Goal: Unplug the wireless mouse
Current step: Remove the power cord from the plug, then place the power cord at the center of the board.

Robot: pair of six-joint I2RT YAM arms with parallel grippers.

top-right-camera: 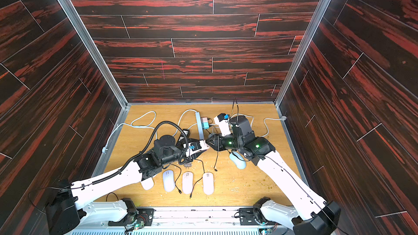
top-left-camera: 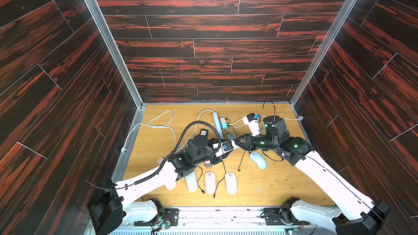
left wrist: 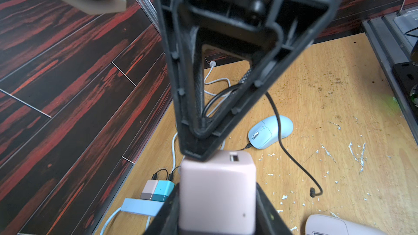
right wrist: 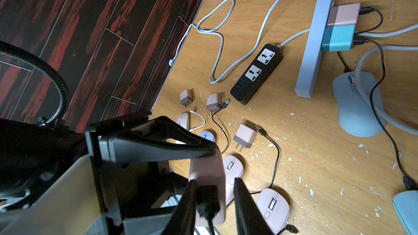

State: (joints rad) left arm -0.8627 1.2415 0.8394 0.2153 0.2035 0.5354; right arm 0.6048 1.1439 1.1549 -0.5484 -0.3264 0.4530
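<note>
My left gripper (left wrist: 218,209) is shut on a pink charger block (left wrist: 218,186), held above the table's middle, where both grippers meet in a top view (top-left-camera: 236,145). A black USB plug (right wrist: 207,200) sits in the block's end, its cable dropping out of view. My right gripper (right wrist: 214,202) straddles that plug. One finger (right wrist: 187,202) lies against it and the other (right wrist: 245,202) stands a gap away, so it is open. Several mice lie around, among them a light-blue mouse (top-left-camera: 257,159) with a cable in it. Which wireless mouse the held cable serves I cannot tell.
A blue power strip (top-left-camera: 217,125) carries a pink and a teal charger (top-left-camera: 223,123) with cables. A black power strip (right wrist: 256,73) lies beside it. Four pale mice (top-left-camera: 210,181) sit near the front edge. Loose pink chargers (right wrist: 245,135), black cables and white cords litter the wooden table (top-left-camera: 271,188).
</note>
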